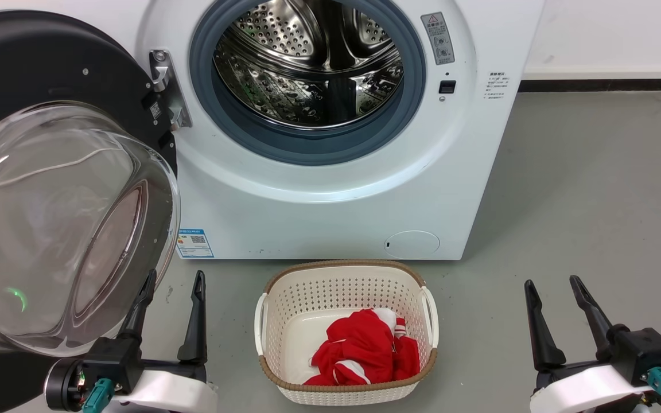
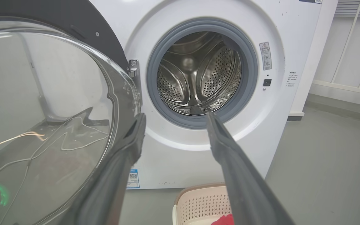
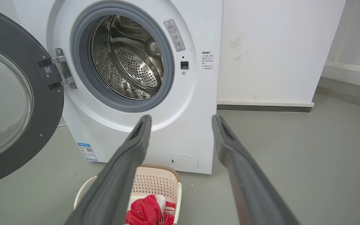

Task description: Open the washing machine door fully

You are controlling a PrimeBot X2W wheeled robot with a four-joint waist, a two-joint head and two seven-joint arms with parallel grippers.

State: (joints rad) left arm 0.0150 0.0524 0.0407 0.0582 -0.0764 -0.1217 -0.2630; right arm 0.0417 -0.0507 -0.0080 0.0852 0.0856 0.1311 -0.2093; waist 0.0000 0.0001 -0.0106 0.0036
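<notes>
Two pairs of dark fingers are spread wide with nothing between them: the left fingers (image 1: 195, 321) at the near left and the right fingers (image 1: 539, 327) at the near right, both pointing toward the washing machine (image 1: 330, 195). The washing machine door (image 1: 61, 189) stands wide open on its hinge (image 1: 167, 86) at the left of the grey gasket (image 1: 307, 149). Its black ring is turned away to the left, and its clear glass bowl bulges out toward the near side. The bowl's lower right edge lies just beside the outer left finger. From the left wrist view that finger (image 2: 130, 147) runs along the bowl's rim, though whether they touch cannot be told. No part of the door sits between the left fingers, and the right fingers are well apart from it. The perforated steel drum (image 1: 313, 63) is exposed. On the grey floor (image 1: 594, 201) between the two pairs, a cream laundry basket (image 1: 273, 321) holds a red and white garment (image 1: 365, 350).
</notes>
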